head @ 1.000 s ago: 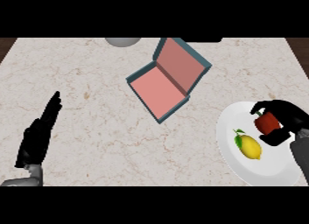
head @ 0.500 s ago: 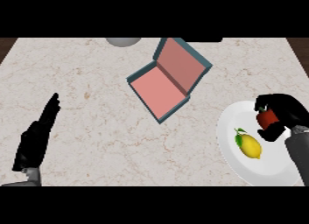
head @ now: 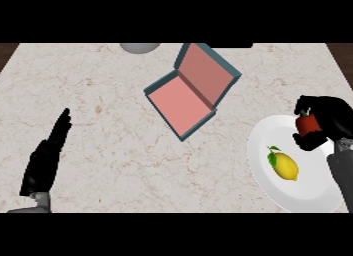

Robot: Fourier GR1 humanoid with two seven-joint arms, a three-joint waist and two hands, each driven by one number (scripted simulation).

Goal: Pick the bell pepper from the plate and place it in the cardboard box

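- Right robot hand (head: 332, 120): at the view's right, over the upper edge of the plate; fingers and thumb curled round the bell pepper, clamped on it.
- Bell pepper (head: 307, 124): red with a dark stem end, showing only partly between the curled fingers; it sits above the plate's upper rim. Whether it is lifted clear of the plate cannot be told.
- Plate (head: 264, 165): white, round, at the surface's right side, cut off at the lower right by the grey forearm.
- Lemon (head: 284, 166): yellow with a green leaf, lying on the plate, apart from the right robot hand.
- Cardboard box (head: 180, 102): open, pink inside with teal walls, well apart from the pepper, up and to the left of the plate; nothing seen in it.
- Left robot hand (head: 46, 159): resting at the lower left, fingers straight and together, holding nothing.
- Surface (head: 105, 100): pale marbled top.
- Grey round object (head: 140, 47): at the far edge, cut off, not identifiable.
- Task standing, by judgement: the grasp is made; carrying to the box and releasing remain.
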